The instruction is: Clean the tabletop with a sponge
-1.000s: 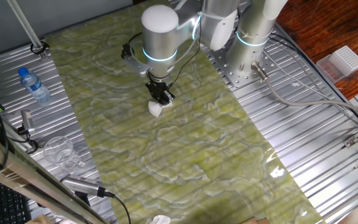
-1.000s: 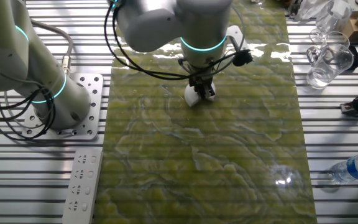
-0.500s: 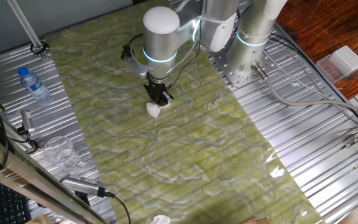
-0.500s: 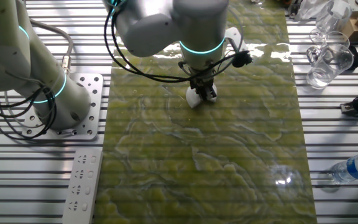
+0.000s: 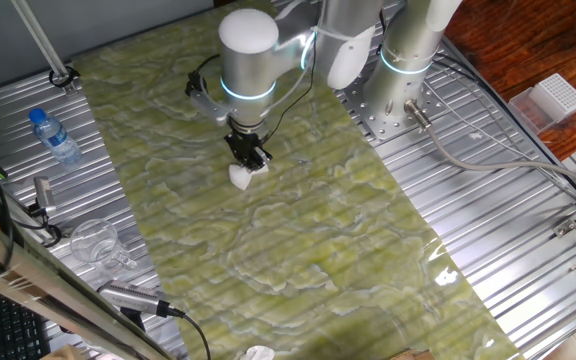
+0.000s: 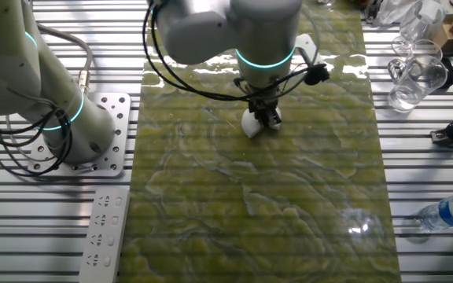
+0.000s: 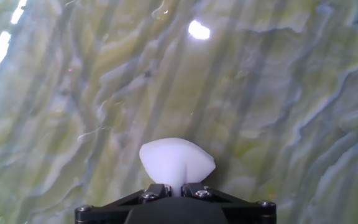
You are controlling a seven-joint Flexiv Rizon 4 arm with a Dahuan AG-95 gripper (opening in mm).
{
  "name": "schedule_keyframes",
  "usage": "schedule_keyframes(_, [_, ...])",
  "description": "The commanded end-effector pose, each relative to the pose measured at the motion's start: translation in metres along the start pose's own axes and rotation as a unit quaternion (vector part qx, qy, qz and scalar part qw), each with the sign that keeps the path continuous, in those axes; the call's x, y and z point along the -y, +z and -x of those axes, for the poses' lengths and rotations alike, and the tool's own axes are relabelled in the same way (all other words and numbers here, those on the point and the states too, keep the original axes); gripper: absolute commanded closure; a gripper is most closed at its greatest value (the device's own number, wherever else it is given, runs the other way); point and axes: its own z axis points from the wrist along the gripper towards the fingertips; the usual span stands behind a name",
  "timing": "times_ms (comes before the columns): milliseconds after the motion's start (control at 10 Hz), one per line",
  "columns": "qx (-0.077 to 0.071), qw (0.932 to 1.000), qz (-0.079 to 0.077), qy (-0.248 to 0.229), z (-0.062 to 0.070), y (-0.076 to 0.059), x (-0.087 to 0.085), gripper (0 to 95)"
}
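End effector is pinched on the sponge, which sticks out straight below the fingertips and presses onto the desk tabletop. It sits in the far half, nearer the arm-base end than the opposite short edge. Most unwiped veined surface lies toward that opposite edge, but the stroke likely runs across the sheet's width.

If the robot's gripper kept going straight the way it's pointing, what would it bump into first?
The black gripper points down, fingers pinching the small white soft sponge. Going straight on, it would only press that sponge harder into the glossy yellow-green marbled tabletop, which it already seems to touch. Nothing else is in the way.
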Motion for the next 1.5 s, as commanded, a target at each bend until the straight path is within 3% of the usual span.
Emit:
schedule_keyframes(100, [-0.001,1.0000,0.002,-0.001,0.006,0.000,0.005,95.0])
schedule_keyframes(300, [-0.004,1.0000,0.004,-0.005,0.013,-0.007,0.015,95.0])
schedule_keyframes(1500, [-0.016,0.9991,0.008,-0.039,0.051,-0.006,0.064,95.0])
